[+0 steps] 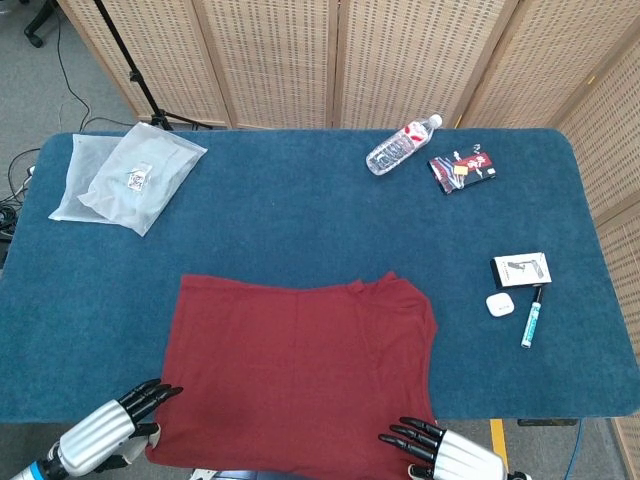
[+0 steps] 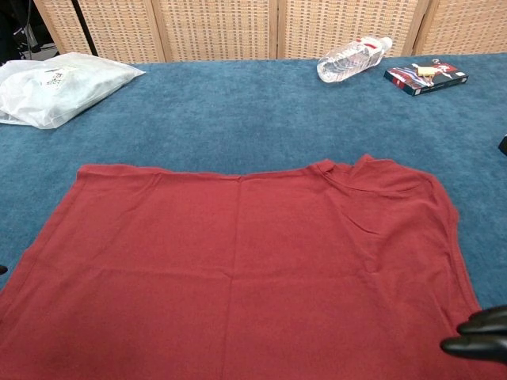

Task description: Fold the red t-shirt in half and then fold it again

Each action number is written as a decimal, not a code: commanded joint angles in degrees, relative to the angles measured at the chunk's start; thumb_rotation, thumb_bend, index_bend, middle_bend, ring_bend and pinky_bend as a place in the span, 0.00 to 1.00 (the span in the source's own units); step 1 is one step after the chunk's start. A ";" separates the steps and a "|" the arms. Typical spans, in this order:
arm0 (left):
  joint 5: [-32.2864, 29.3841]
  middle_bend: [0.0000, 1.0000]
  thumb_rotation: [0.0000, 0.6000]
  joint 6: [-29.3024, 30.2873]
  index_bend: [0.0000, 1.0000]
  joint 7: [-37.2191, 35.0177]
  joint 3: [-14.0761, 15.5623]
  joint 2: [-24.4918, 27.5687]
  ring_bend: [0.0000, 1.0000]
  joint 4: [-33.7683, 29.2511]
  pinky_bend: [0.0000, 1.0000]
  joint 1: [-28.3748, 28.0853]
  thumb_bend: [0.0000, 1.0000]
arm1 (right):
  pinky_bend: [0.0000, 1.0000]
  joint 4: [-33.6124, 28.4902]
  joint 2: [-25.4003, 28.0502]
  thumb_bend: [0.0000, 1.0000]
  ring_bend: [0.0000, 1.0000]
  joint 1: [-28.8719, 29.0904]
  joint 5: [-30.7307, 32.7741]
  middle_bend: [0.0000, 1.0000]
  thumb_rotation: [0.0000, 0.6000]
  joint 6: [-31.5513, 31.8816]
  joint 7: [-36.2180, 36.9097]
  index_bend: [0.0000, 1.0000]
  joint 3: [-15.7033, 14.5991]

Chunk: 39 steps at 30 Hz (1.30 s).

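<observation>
The red t-shirt [image 1: 300, 370] lies flat on the blue table, collar at the right, its near hem hanging over the front edge. In the chest view the red t-shirt [image 2: 238, 269] fills the foreground, with a faint crease running across it. My left hand [image 1: 115, 428] is at the shirt's near left corner, its fingers on top of the hem and its thumb underneath. My right hand [image 1: 440, 455] holds the near right corner the same way. Only the hands' dark fingertips [image 2: 483, 336] show in the chest view.
A clear plastic bag [image 1: 125, 180] lies at the far left. A water bottle [image 1: 402, 145] and a dark red packet [image 1: 462, 167] lie at the far right. A white box [image 1: 521, 269], a small white case [image 1: 500, 305] and a pen [image 1: 532, 317] sit near the right edge.
</observation>
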 commanded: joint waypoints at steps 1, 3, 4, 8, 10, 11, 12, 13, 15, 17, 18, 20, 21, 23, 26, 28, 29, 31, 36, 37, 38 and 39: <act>-2.84 0.00 1.00 -1.28 0.78 1.36 -3.23 0.33 0.00 -2.85 0.00 -1.39 0.66 | 0.10 -1.32 0.34 0.47 0.00 0.73 3.00 0.00 1.00 0.34 2.54 0.67 2.27; -4.32 0.00 1.00 -2.54 0.78 2.35 -4.55 0.98 0.00 -4.89 0.00 -2.13 0.67 | 0.10 -2.39 0.80 0.47 0.00 1.35 4.43 0.00 1.00 0.10 3.76 0.67 3.41; -5.39 0.00 1.00 -3.17 0.78 2.77 -5.53 1.43 0.00 -6.14 0.00 -2.64 0.67 | 0.10 -3.28 1.12 0.47 0.00 1.77 5.65 0.00 1.00 0.12 4.59 0.67 4.46; -9.92 0.00 1.00 -6.90 0.78 5.91 -9.36 3.47 0.00 -11.54 0.00 -4.83 0.67 | 0.10 -7.92 3.10 0.47 0.00 4.28 10.24 0.00 1.00 -2.32 7.47 0.67 8.04; -12.09 0.00 1.00 -8.81 0.78 7.41 -10.86 4.40 0.00 -13.98 0.00 -5.68 0.67 | 0.10 -10.27 4.19 0.47 0.00 5.44 12.27 0.00 1.00 -4.18 7.92 0.67 9.51; -14.74 0.00 1.00 -10.82 0.78 8.83 -12.47 5.23 0.00 -15.92 0.00 -6.52 0.67 | 0.10 -12.18 5.02 0.47 0.00 6.62 14.46 0.00 1.00 -6.04 8.28 0.67 11.17; -16.65 0.00 1.00 -12.54 0.78 10.04 -13.43 5.85 0.00 -17.43 0.00 -7.12 0.67 | 0.10 -13.52 5.63 0.47 0.00 7.41 15.83 0.00 1.00 -7.62 8.40 0.67 12.04; -18.55 0.00 1.00 -14.11 0.78 11.14 -14.41 6.33 0.00 -18.79 0.00 -7.68 0.67 | 0.10 -14.63 6.13 0.47 0.00 8.18 17.09 0.00 1.00 -9.12 8.48 0.67 12.90; -22.95 0.00 1.00 -17.52 0.78 13.08 -16.67 6.81 0.00 -20.99 0.00 -8.91 0.68 | 0.10 -16.47 6.76 0.47 0.00 9.75 20.49 0.00 1.00 -12.73 8.93 0.67 14.91; -26.45 0.00 1.00 -20.29 0.78 14.48 -18.39 6.77 0.00 -21.91 0.00 -9.93 0.68 | 0.10 -17.10 6.86 0.47 0.00 11.01 23.39 0.00 1.00 -15.87 9.56 0.67 16.52; -28.71 0.00 1.00 -22.00 0.78 15.12 -19.64 6.34 0.00 -21.93 0.00 -10.66 0.68 | 0.10 -17.06 6.69 0.47 0.00 11.86 25.54 0.00 1.00 -18.13 10.02 0.67 17.67; -31.44 0.00 1.00 -24.14 0.78 15.61 -21.19 5.43 0.00 -21.46 0.00 -11.59 0.68 | 0.10 -16.56 6.21 0.47 0.00 12.91 28.14 0.00 1.00 -20.95 10.55 0.67 19.10; -33.48 0.00 1.00 -25.92 0.78 15.82 -22.20 4.65 0.00 -20.69 0.00 -12.35 0.68 | 0.10 -15.75 5.70 0.47 0.00 13.67 29.94 0.00 1.00 -22.99 11.05 0.67 20.06; -35.34 0.00 1.00 -27.66 0.78 16.28 -23.12 3.85 0.00 -19.84 0.00 -13.10 0.68 | 0.10 -14.86 5.15 0.47 0.00 14.33 31.38 0.00 1.00 -24.63 11.67 0.67 20.92; -38.53 0.00 1.00 -30.67 0.78 16.49 -24.72 2.16 0.00 -17.74 0.00 -14.43 0.68 | 0.10 -12.81 3.99 0.47 0.00 15.52 33.81 0.00 1.00 -27.17 13.33 0.67 22.58; -41.01 0.00 1.00 -32.73 0.78 16.23 -26.04 0.55 0.00 -15.43 0.00 -15.39 0.68 | 0.10 -10.92 3.12 0.47 0.00 16.60 35.76 0.00 1.00 -29.18 14.83 0.67 24.05; -41.65 0.00 1.00 -33.40 0.78 16.29 -26.36 -0.01 0.00 -14.59 0.00 -15.71 0.68 | 0.10 -10.28 2.84 0.47 0.00 16.92 36.13 0.00 1.00 -29.70 15.29 0.67 24.39; -43.12 0.00 1.00 -35.20 0.78 16.43 -26.96 -1.25 0.00 -12.64 0.00 -16.48 0.68 | 0.10 -8.79 2.22 0.47 0.00 17.53 36.95 0.00 1.00 -30.80 16.23 0.67 25.06; -45.85 0.00 1.00 -38.22 0.78 16.29 -28.35 -4.43 0.00 -7.89 0.00 -17.92 0.68 | 0.10 -5.58 0.62 0.47 0.00 18.73 38.46 0.00 1.00 -33.30 17.58 0.67 26.01; -46.20 0.00 1.00 -38.74 0.78 16.27 -28.48 -4.88 0.00 -7.20 0.00 -18.14 0.68 | 0.10 -5.11 0.34 0.47 0.00 18.91 38.72 0.00 1.00 -33.74 17.73 0.67 26.14; -46.60 0.00 1.00 -39.37 0.78 16.24 -28.63 -5.42 0.00 -6.36 0.00 -18.40 0.68 | 0.10 -4.53 -0.01 0.47 0.00 19.13 39.04 0.00 1.00 -34.29 17.90 0.67 26.29; -46.78 0.00 1.00 -39.68 0.78 16.16 -28.75 -5.82 0.00 -5.76 0.00 -18.55 0.68 | 0.10 -4.10 -0.26 0.47 0.00 19.28 39.24 0.00 1.00 -34.64 17.95 0.67 26.39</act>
